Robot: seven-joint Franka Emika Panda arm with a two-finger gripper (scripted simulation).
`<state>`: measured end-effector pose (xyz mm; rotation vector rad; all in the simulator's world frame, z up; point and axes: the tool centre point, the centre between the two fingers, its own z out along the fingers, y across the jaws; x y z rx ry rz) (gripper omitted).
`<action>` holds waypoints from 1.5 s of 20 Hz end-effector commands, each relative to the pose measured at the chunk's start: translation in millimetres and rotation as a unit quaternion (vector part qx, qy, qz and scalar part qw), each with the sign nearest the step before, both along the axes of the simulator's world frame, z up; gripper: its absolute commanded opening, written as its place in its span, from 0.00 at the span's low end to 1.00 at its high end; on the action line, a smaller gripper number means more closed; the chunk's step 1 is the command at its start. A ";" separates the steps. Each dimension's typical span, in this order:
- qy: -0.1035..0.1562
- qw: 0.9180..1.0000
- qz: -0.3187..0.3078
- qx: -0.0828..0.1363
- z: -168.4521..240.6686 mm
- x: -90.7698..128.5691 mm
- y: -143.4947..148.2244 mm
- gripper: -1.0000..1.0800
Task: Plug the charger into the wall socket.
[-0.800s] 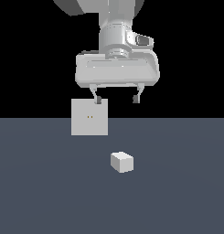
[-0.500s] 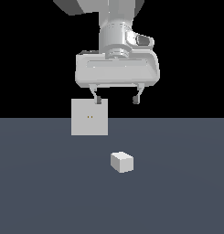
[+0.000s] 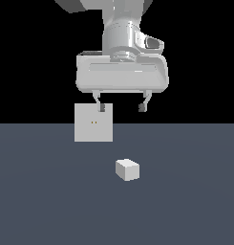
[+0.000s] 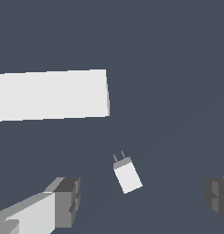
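Poised high above the dark grey floor [image 3: 51,201], my pincer [image 3: 122,108] hangs with its two fingers spread wide and nothing between them, well clear of everything below. Beneath it and slightly toward the exterior view's right of centre, the charger [image 3: 127,169], a small off-white block, lies alone on the floor; in the wrist view the charger [image 4: 127,176] shows two thin prongs at one end, which slant toward the wall socket. That wall socket [image 3: 93,122], a flat pale square standing upright on the floor, sits toward the exterior view's left, behind the charger and apart from it, with two tiny yellowish holes at the centre of its face. From the wrist camera the wall socket [image 4: 51,94] appears as a long pale slab, and one dark finger pad [image 4: 67,201] frames the charger on each side.
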<state>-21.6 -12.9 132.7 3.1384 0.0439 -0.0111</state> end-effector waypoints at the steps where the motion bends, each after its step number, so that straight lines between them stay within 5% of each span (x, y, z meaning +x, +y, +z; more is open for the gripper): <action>1: -0.011 1.000 0.013 0.002 -3.7 -4.1 0.0 0.96; 11: -0.071 0.994 0.083 0.015 -25.0 -23.1 -1.5 0.96; 30: -0.161 0.968 0.186 0.038 -62.2 -43.5 -5.9 0.96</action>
